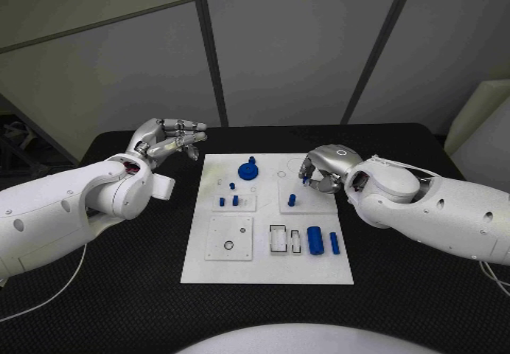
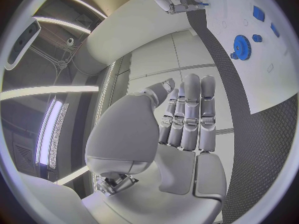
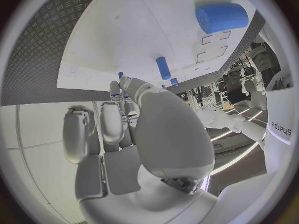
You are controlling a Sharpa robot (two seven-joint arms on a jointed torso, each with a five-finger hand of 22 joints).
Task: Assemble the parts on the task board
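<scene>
Beneath right hand (image 1: pixel 322 171), small blue part (image 1: pixel 306 178).

Task board (image 1: pixel 266 273) lies mid-table — gear (image 1: pixel 247 172) at its far edge, cylinder (image 1: pixel 315 240) nearer.

Reads "sharpa" in dark letters, on the white robot arm casing (image 3: pixel 281 129). Stands upside down there. No other legible text.
</scene>
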